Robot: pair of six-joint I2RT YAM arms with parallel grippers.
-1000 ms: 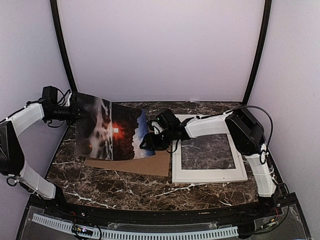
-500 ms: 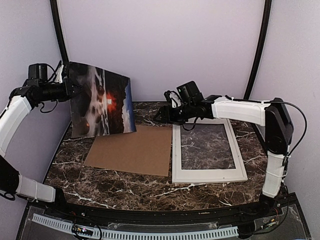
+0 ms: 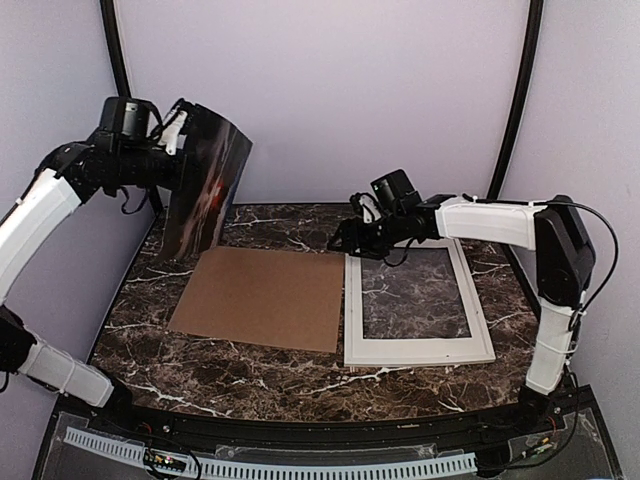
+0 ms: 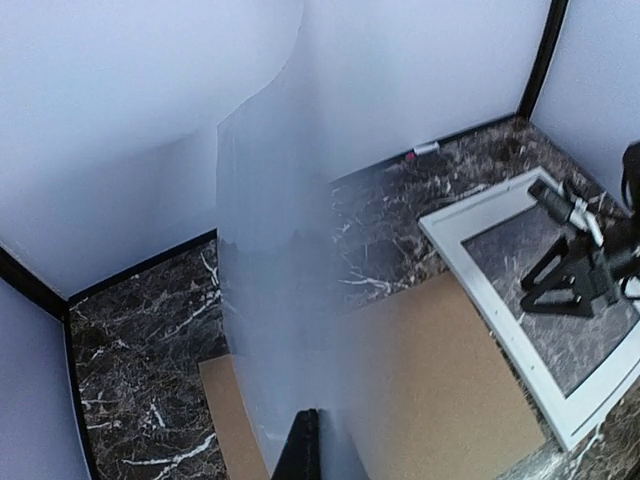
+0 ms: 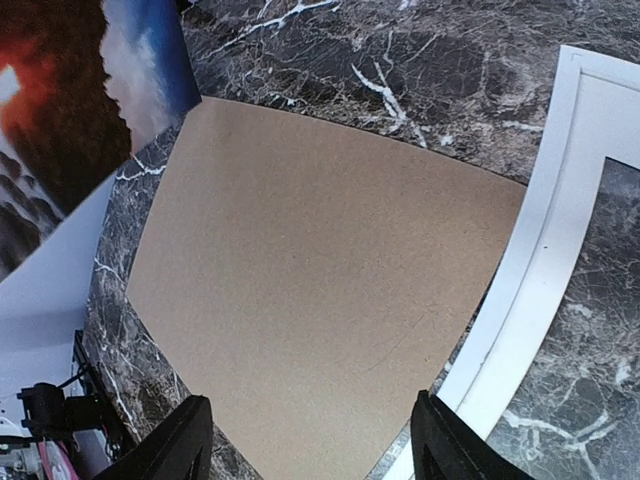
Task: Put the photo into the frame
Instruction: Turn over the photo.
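My left gripper [image 3: 182,152] is shut on the photo [image 3: 207,185] and holds it upright, high above the table's far left corner. The print is turned nearly edge-on to the top camera. In the left wrist view I see only its white back [image 4: 280,250], with my closed fingers [image 4: 303,445] at its lower edge. The right wrist view shows its red sun and blue sky [image 5: 60,110]. The white frame [image 3: 352,300] lies flat at the right, marble showing through its opening. My right gripper [image 3: 345,240] is open and empty above the frame's far left corner [image 5: 540,250].
A plain brown backing board [image 3: 265,297] lies flat left of the frame, its right edge touching it; it fills the right wrist view [image 5: 320,290]. Lilac walls and black corner posts [image 3: 125,90] enclose the marble table [image 3: 250,375].
My left arm has lifted the photo up off the board and turned it edge-on. My right gripper, at the photo's right edge a second ago, has moved right to the frame's corner.
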